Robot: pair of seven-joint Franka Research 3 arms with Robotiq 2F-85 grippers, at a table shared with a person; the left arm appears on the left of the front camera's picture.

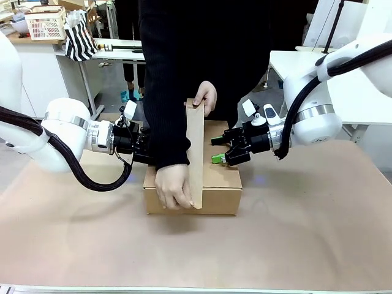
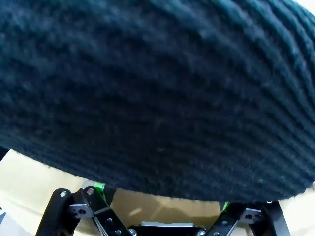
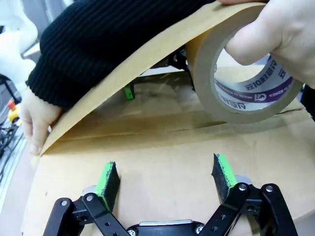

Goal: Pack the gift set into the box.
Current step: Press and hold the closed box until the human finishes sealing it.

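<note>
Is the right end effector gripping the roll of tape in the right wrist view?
No: the right end effector hangs open over the box, while the person's hand holds the roll of tape.

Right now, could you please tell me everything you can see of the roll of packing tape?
The roll of brown packing tape is a ring on a white core with purple print. The person's hand holds it, a finger through the core, above the far end of the closed cardboard box. A long strip is pulled off it and stretched over the box's top; the person's other hand presses its free end onto the box's near edge.
</note>
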